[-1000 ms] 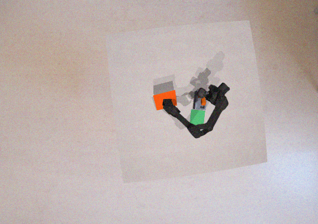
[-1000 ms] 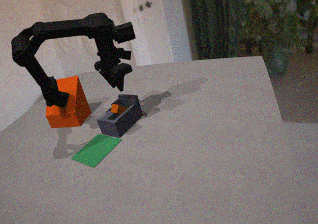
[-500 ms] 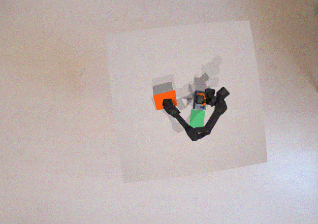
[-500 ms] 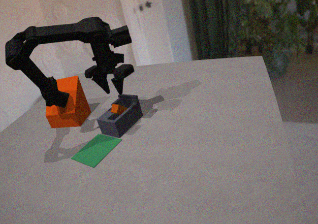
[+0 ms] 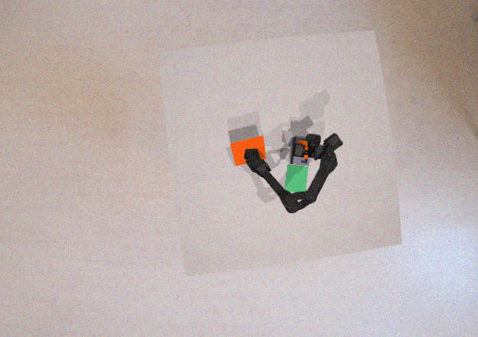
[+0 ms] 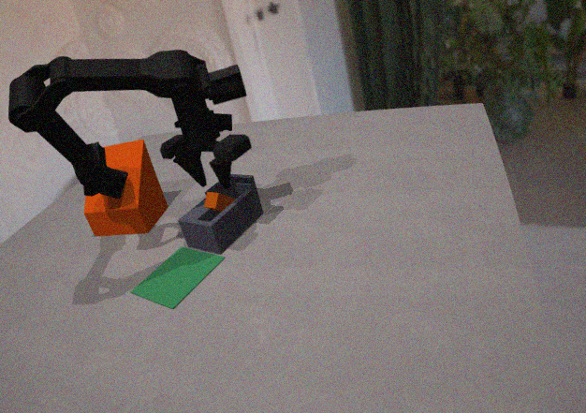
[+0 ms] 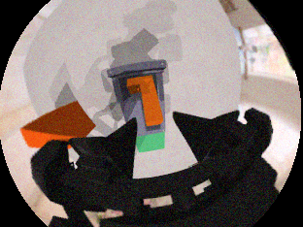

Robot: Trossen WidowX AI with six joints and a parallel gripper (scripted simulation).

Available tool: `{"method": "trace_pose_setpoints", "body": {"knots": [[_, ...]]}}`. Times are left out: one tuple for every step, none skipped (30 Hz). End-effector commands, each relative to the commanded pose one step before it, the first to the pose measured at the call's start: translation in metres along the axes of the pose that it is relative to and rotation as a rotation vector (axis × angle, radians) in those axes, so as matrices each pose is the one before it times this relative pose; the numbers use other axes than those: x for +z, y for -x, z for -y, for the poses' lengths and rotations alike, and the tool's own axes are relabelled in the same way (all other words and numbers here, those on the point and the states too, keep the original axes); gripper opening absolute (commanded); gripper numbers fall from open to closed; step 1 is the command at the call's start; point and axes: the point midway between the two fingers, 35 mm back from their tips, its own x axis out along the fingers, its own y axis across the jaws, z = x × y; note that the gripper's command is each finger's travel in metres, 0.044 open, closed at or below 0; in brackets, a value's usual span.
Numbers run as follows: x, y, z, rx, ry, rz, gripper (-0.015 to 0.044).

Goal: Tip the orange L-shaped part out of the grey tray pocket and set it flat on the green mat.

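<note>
The grey tray (image 6: 222, 228) (image 5: 298, 159) (image 7: 122, 77) stands on the table beside the green mat (image 6: 177, 277) (image 5: 296, 179) (image 7: 151, 144). The orange L-shaped part (image 6: 215, 199) (image 7: 151, 101) (image 5: 305, 156) lies tilted in the tray's pocket, with its end nearer the mat raised above the rim. My gripper (image 6: 212, 179) (image 7: 154, 116) is open and points down just above that raised end, one finger on each side of it. The right finger's tip is close to the part; I cannot tell whether it touches. Nothing is held.
The arm's orange base block (image 6: 127, 195) (image 5: 243, 151) (image 7: 58, 127) stands left of the tray, close to the mat. The arm arches over from it. The table's far and right edges are well away.
</note>
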Motion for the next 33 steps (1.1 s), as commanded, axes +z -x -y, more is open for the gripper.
{"method": "trace_pose_setpoints", "body": {"knots": [[-0.00071, -0.00654, -0.00084, -0.00122, 0.0081, -0.00251, 0.028], [0.00002, -0.00165, 0.00004, -0.00002, 0.0, 0.00002, 0.028], [0.00001, -0.00165, 0.00003, -0.00003, 0.0, 0.0, 0.028], [0.0, -0.00164, 0.00002, -0.00003, 0.0, -0.00001, 0.028], [0.0, -0.00164, 0.00002, -0.00003, 0.0, -0.00003, 0.028], [-0.00001, -0.00164, 0.00001, -0.00004, 0.0, -0.00004, 0.028], [-0.00002, -0.00164, 0.0, -0.00004, 0.0, -0.00006, 0.028], [-0.00003, -0.00164, -0.00001, -0.00004, 0.0, -0.00007, 0.028], [-0.00004, -0.00163, -0.00002, -0.00004, 0.0, -0.00009, 0.028], [-0.00004, -0.00163, -0.00002, -0.00005, 0.0, -0.0001, 0.028], [-0.00005, -0.00163, -0.00003, -0.00005, 0.0, -0.00012, 0.028], [-0.00006, -0.00163, -0.00004, -0.00005, 0.0, -0.00013, 0.028], [-0.00007, -0.00162, -0.00005, -0.00005, 0.0, -0.00015, 0.028], [-0.00008, -0.00162, -0.00005, -0.00005, 0.0, -0.00016, 0.028], [-0.00008, -0.00162, -0.00006, -0.00005, 0.0, -0.00018, 0.028], [-0.00009, -0.00162, -0.00007, -0.00006, 0.0, -0.0002, 0.028], [-0.0001, -0.00161, -0.00008, -0.00006, 0.0, -0.00021, 0.028], [-0.00011, -0.00161, -0.00009, -0.00006, 0.0, -0.00023, 0.028], [-0.00011, -0.00161, -0.00009, -0.00006, 0.0, -0.00024, 0.028], [-0.00012, -0.0016, -0.0001, -0.00006, 0.0, -0.00026, 0.028], [-0.0001, -0.00129, -0.00009, -0.00005, 0.0, -0.00022, 0.028], [-0.00006, -0.00078, -0.00006, -0.00003, 0.0, -0.00014, 0.028], [-0.00002, -0.00026, -0.00002, -0.00001, 0.0, -0.00005, 0.028], [0.0, 0.0, 0.0, 0.0, 0.0, 0.0, 0.028], [-0.00026, 0.0031, 0.00171, -0.0012, -0.0124, 0.00481, 0.0254], [0.0, 0.0, 0.0, 0.0, 0.0, 0.0, 0.0228], [0.0, 0.0, 0.0, 0.0, 0.0, 0.0, 0.0201], [0.0, 0.0, 0.0, 0.0, 0.0, 0.0, 0.0175], [0.0, 0.0, 0.0, 0.0, 0.0, 0.0, 0.0149], [0.0, 0.0, 0.0, 0.0, 0.0, 0.0, 0.0122], [0.0, 0.0, 0.0, 0.0, 0.0, 0.0, 0.0116], [0.0, 0.0, 0.0, 0.0, 0.0, 0.0, 0.0109], [0.0, 0.0, 0.0, 0.0, 0.0, 0.0, 0.0102]]}}
